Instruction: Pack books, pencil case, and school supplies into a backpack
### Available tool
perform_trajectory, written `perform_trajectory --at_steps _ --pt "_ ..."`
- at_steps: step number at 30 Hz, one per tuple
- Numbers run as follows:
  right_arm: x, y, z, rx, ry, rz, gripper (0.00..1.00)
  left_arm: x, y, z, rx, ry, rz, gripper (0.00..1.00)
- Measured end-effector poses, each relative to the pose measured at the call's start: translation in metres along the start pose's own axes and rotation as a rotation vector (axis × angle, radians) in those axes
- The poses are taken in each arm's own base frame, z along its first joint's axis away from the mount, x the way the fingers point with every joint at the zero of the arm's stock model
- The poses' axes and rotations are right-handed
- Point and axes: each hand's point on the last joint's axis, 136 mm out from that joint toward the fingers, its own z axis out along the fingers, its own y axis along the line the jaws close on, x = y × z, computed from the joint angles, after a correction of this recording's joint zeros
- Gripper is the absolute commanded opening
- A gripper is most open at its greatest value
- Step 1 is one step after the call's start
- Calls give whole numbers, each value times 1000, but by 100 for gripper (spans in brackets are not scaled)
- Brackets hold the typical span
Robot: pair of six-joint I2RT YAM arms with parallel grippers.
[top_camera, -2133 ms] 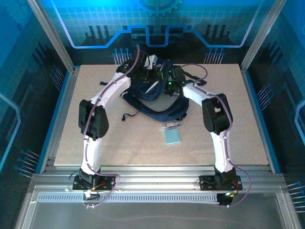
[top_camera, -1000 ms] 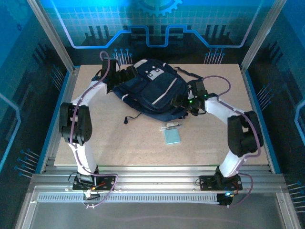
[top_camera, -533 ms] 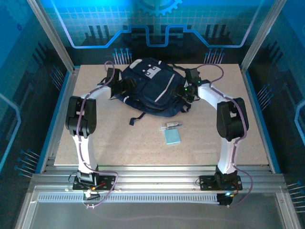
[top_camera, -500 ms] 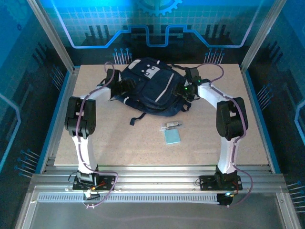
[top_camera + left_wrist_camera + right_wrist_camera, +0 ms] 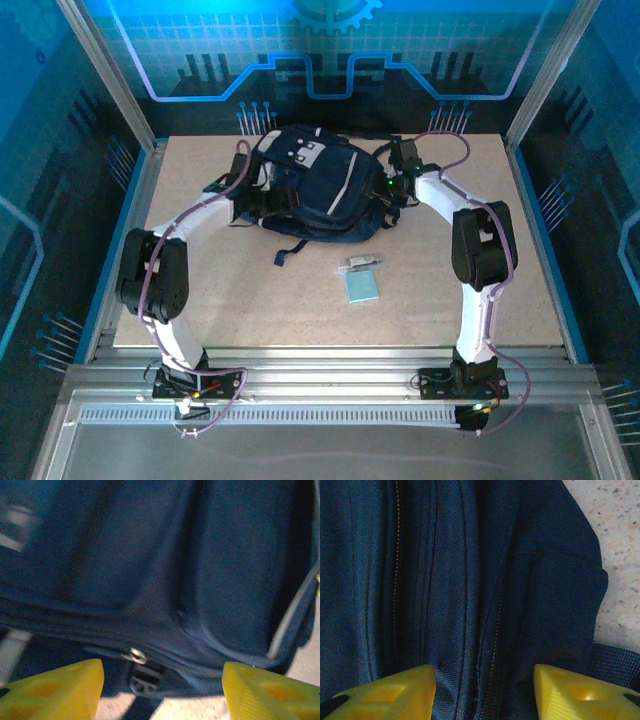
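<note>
White-and-black arms [image 5: 200,215], purple cables [image 5: 445,137], yellow fingers [image 5: 50,690]

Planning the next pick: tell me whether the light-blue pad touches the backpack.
Apart. The top view shows bare table between the light-blue pad and the backpack.

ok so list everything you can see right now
backpack: 1, navy with white-grey patches, far middle of the table, between the two pincers
pad: 1, light blue, flat on the table, nearer than the backpack
clip: 1, silvery white, just beyond the pad, apart from the backpack
table: 1, speckled beige, framed in metal
left arm: 1, white with black joints, reaching to the backpack's left side
right arm: 1, white with black joints, reaching to the backpack's right side
left pincer: 1, yellow fingers, open, close against the backpack
right pincer: 1, yellow fingers, open, over the backpack's zips
</note>
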Motion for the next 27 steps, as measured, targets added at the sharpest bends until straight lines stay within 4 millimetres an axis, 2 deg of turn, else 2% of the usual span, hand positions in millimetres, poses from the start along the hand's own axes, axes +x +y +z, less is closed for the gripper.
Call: perform_trajectory --at_steps 2,8,11,20,23,27 --pt "0 0 0 -1 1 0 56 7 -4 1 -7 19 23 73" --pt "1 2 0 -12 4 -4 60 8 19 1 -112 12 -5 84" --pt "1 3 0 -17 7 -5 60 7 26 5 -138 6 -14 84" --pt "1 4 0 -24 7 -6 61 12 36 36 -147 58 -84 85" --pt "1 5 0 -27 7 -6 62 15 34 41 -125 71 -107 84" --pt "0 5 0 -27 5 -6 62 11 22 51 -48 83 -125 83"
